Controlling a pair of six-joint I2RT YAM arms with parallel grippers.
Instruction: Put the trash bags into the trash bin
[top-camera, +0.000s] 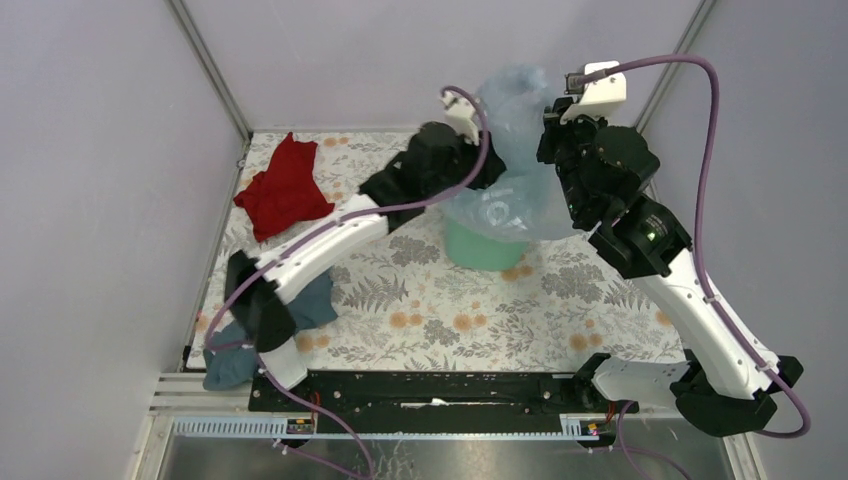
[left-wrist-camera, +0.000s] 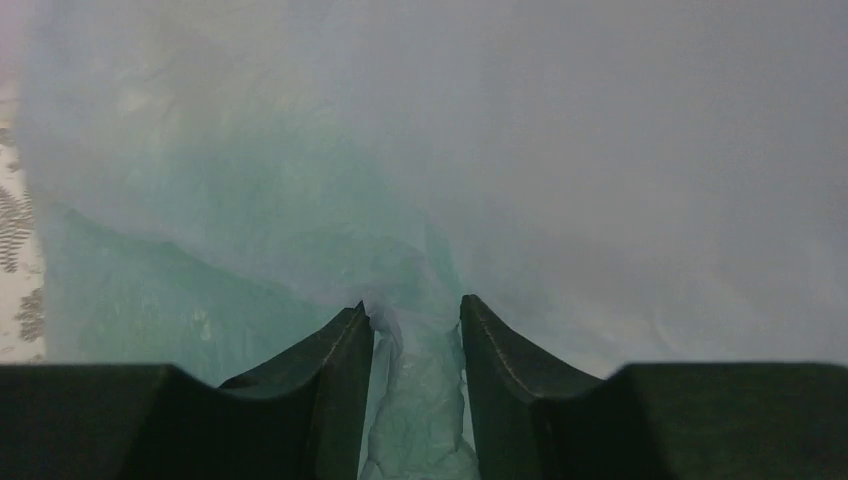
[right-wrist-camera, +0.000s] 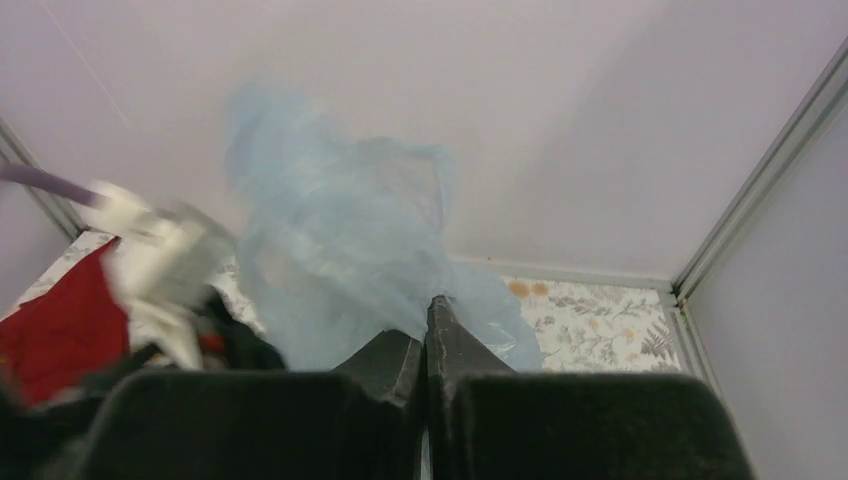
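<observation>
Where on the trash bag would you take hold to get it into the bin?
Pinch the trash bag by its loose upper film, coming in from the two sides above the trash bin. Its lower part hangs loose above the bin, and the raised top is thin crinkled sheet that bunches between fingers, as at the left tool and right tool.

1. The trash bag (top-camera: 512, 195) is translucent pale blue, tinged green in the left wrist view where the bin shows through the film.
2. The trash bin (top-camera: 478, 252) is plain mint green.
3. The red cloth (top-camera: 285, 192) near the far left corner is one solid colour, with no print.
4. The grey-blue cloth (top-camera: 232, 366) at the near left corner is dull and unpatterned.
5. The tablecloth (top-camera: 450, 312) is white, printed with grey fern leaves and small orange flowers.
6. The left arm (top-camera: 320, 245) and right arm (top-camera: 700, 310) have white links and black joints, with purple cables (top-camera: 700, 120).
7. The walls (top-camera: 100, 150) are pale lilac.
</observation>
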